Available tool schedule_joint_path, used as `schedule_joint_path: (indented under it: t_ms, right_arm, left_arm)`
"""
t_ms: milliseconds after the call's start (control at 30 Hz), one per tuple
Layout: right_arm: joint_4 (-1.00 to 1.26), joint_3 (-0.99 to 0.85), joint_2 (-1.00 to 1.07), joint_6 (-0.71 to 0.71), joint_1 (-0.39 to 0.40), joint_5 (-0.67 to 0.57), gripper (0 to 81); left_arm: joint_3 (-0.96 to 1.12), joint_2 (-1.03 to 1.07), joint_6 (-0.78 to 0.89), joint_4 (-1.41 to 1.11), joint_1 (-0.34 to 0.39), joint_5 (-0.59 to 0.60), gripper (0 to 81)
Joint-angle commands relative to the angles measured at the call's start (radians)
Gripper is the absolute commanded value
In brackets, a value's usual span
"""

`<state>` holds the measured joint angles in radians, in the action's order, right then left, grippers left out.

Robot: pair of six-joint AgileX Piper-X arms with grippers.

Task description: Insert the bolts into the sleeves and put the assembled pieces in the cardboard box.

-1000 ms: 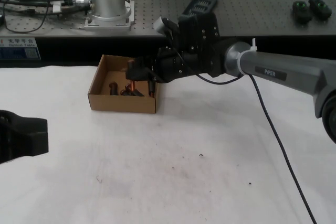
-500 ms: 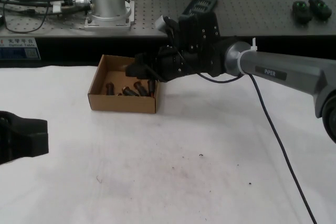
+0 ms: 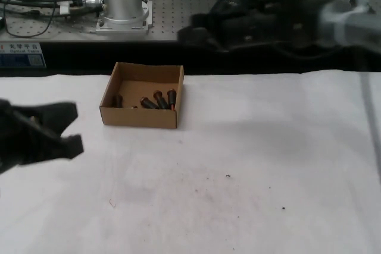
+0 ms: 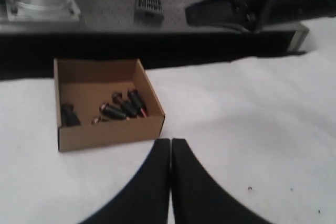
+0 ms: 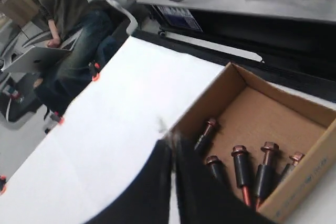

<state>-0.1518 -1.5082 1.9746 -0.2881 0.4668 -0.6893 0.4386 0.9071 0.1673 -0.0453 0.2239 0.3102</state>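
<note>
The cardboard box (image 3: 140,117) stands open at the back left of the white cloth. Several dark assembled pieces (image 3: 156,100) with copper ends lie in it. My left gripper (image 3: 65,132) hovers well above the cloth at the left, short of the box, its fingers shut. The left wrist view shows that gripper (image 4: 170,148) shut and empty in front of the box (image 4: 110,132) and the pieces (image 4: 126,106). My right arm (image 3: 268,16) is high behind and to the right of the box. The right gripper (image 5: 170,148) is shut and empty above the box (image 5: 262,114) and pieces (image 5: 241,169).
A dark bench edge (image 3: 89,57) with a metal column base (image 3: 122,4) runs right behind the box. Two small dark parts with green spots lay at the back right. The white cloth (image 3: 238,165) spreads wide in front and to the right.
The right arm rose from the box and pulled back to the upper right, leaving an assembled piece in the box. The left gripper moved toward the box.
</note>
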Motion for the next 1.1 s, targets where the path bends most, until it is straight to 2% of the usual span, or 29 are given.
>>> schedule_joint_path:
  t_ms: [0,167,300,433,533,700,800,967,1067]
  right_arm:
    - [0.007,0.098,-0.103,0.065,-0.011,-0.027,5.4]
    - [0.123,0.383,-0.341,0.077,-0.019,-0.021,5.4]
    - [0.255,0.592,-0.491,0.072,-0.019,-0.016,5.4]
    - [0.328,0.728,-0.561,0.072,-0.017,0.01,5.4]
    - [0.338,0.792,-0.576,0.072,-0.017,0.006,5.4]
    - [0.338,0.852,-0.576,0.031,-0.017,0.006,5.4]
    - [0.361,0.854,-0.581,-0.019,-0.017,-0.011,5.4]
    - [0.585,0.854,-0.592,-0.034,-0.017,-0.084,5.4]
    - [0.684,0.854,-0.596,-0.034,-0.017,-0.087,5.4]
  left_arm:
    - [0.0,0.168,0.014,-0.362,0.0,-0.007,0.6]
    - [0.003,0.261,0.051,-0.476,0.025,0.002,0.6]
    - [0.002,0.284,0.057,-0.498,0.125,0.066,0.6]
    - [0.002,0.284,-0.004,-0.511,0.228,0.05,0.6]
    - [0.002,0.284,-0.048,-0.504,0.274,0.031,0.6]
    - [0.002,0.284,-0.048,-0.504,0.278,0.013,0.6]
    - [0.002,0.284,-0.048,-0.511,0.277,-0.061,0.6]
    - [0.002,0.284,-0.048,-0.542,0.277,-0.202,0.6]
    - [0.002,0.284,-0.048,-0.542,0.277,-0.297,0.6]
